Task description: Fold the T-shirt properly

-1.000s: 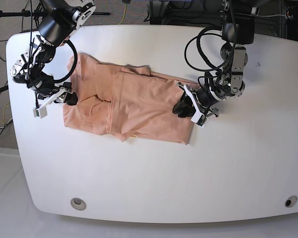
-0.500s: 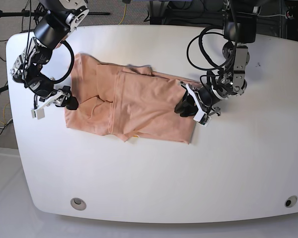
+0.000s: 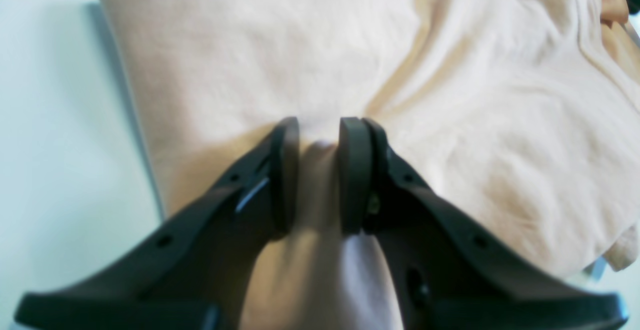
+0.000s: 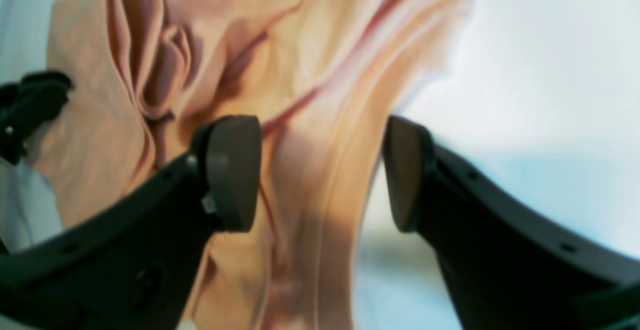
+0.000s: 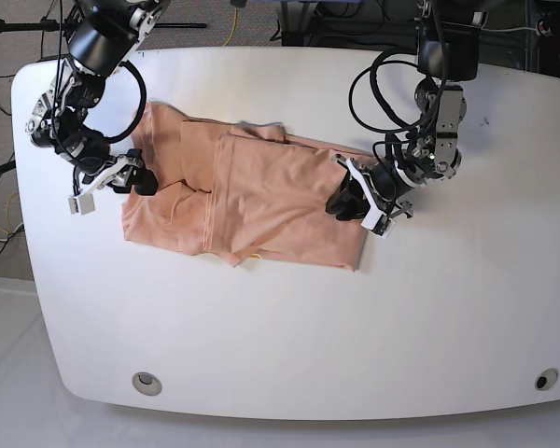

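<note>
A wrinkled peach cotton T-shirt lies partly folded on a white oval table, long axis running between both arms. The left gripper pinches a ridge of cloth at one end. The right gripper stands open, straddling the opposite edge.

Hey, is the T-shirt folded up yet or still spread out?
Partly folded. The T-shirt lies on the table with overlapping layers and wrinkles, not yet a compact fold.

Soft matt wrinkled cotton T-shirt, smooth glossy white table, matt black plastic left gripper
</note>
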Controlling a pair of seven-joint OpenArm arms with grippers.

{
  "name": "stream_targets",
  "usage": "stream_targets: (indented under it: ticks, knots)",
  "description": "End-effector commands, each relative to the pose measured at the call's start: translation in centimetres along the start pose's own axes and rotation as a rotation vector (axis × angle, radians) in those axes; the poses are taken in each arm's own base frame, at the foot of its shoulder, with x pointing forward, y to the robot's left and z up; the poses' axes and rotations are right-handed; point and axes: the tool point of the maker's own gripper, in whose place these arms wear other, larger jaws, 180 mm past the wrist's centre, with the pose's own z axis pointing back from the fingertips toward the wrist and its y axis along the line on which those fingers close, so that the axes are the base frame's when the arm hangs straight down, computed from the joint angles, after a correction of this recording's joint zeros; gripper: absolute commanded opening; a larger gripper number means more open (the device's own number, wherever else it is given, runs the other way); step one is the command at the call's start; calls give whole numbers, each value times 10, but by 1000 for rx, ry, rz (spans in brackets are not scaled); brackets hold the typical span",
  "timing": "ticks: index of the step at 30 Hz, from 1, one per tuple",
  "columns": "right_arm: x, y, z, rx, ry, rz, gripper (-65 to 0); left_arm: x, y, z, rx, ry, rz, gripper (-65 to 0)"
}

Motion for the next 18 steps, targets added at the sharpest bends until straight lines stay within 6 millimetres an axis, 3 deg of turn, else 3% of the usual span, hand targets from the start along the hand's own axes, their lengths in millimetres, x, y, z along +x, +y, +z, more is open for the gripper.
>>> stream_targets:
  ticks: [1,9,18]
  knots:
    - [-47,-24,14,-117,208,14,-272,-28,4,3,23,136,-34,-524]
    - [-57,-21,17,-123,231,31,-272,-28,4,3,23,136,-34,-524]
    - [-70,15,-9,-35,273,65,-272,-28,3,2,19,137,-35,-524]
